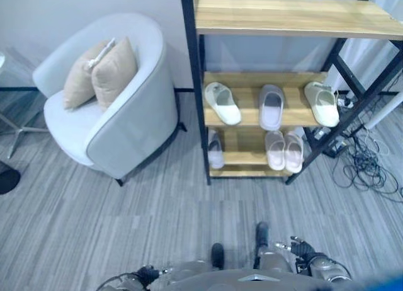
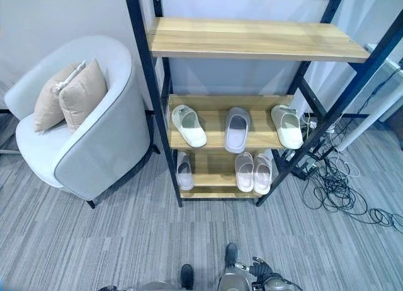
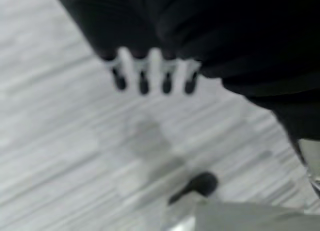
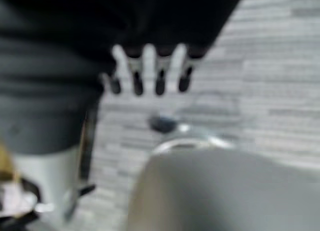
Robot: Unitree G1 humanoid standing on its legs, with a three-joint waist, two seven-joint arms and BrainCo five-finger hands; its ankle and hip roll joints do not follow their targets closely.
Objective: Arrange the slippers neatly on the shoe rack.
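The shoe rack [image 1: 200, 108] has a black frame and wooden shelves. On its middle shelf lie a white slipper [image 1: 222, 102] at the left, a grey slipper [image 1: 271, 106] in the middle and another white slipper [image 1: 322, 103] at the right. The lower shelf holds a second grey slipper [image 1: 215, 149] at the left and a pair of pink slippers [image 1: 284, 150] side by side. My left hand [image 1: 148, 275] and right hand [image 1: 302, 248] hang low by my sides, far from the rack. Both wrist views show straight fingers [image 3: 142, 78] [image 4: 150, 71] over the floor, holding nothing.
A pale armchair [image 1: 119, 121] with two beige cushions [image 1: 104, 74] stands left of the rack. Loose cables [image 1: 365, 162] lie on the floor at the rack's right. The rack's top shelf [image 1: 289, 17] is bare. Grey striped carpet lies between me and the rack.
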